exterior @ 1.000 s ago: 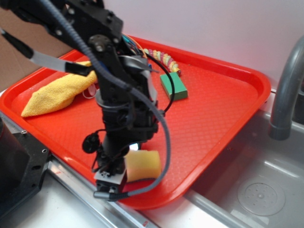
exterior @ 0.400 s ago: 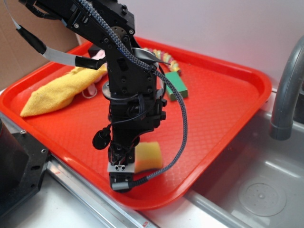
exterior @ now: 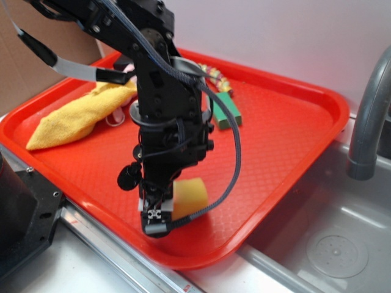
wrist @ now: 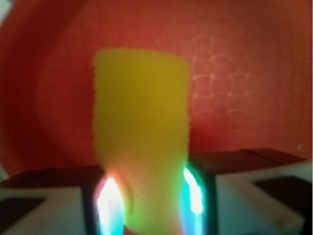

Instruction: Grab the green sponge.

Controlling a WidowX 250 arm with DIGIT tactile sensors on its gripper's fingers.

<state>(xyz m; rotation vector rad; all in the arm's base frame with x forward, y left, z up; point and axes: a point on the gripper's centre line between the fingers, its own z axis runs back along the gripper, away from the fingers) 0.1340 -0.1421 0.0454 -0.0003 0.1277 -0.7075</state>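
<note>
At about nine o'clock in the exterior view a yellow cloth [exterior: 73, 119] lies crumpled on the red tray [exterior: 287, 140], well apart from the work and plainly not part of it. The tray itself rests on the tabletop edge beside a steel sink [exterior: 330, 244], its raised rim keeping loose items corralled.

Moving toward the centre, the black arm [exterior: 162, 104] comes down steeply from eleven o'clock, cables looping around it, so that the hand [exterior: 160, 210] points at the tray's near edge around six o'clock. The green sponge [exterior: 188, 196] sits there between the fingers, its yellow foam showing to the right of the hand; the scouring face is not visible from here. The wrist view confirms the hold: the sponge [wrist: 142, 132] fills the gap, and its lower part looks pinched in where the two pads press its sides. The hand is narrowed and holding the sponge. The squeeze across the narrow waist seems chosen because soft foam gives and grips well there. Whether the sponge is off the tray surface I cannot tell.

Further right, near one o'clock, a flat green block [exterior: 225, 112] and a colourful beaded toy [exterior: 211, 73] lie near the tray's far rim, partly hidden behind the arm. At three o'clock a grey faucet [exterior: 369, 122] curves over the sink.
</note>
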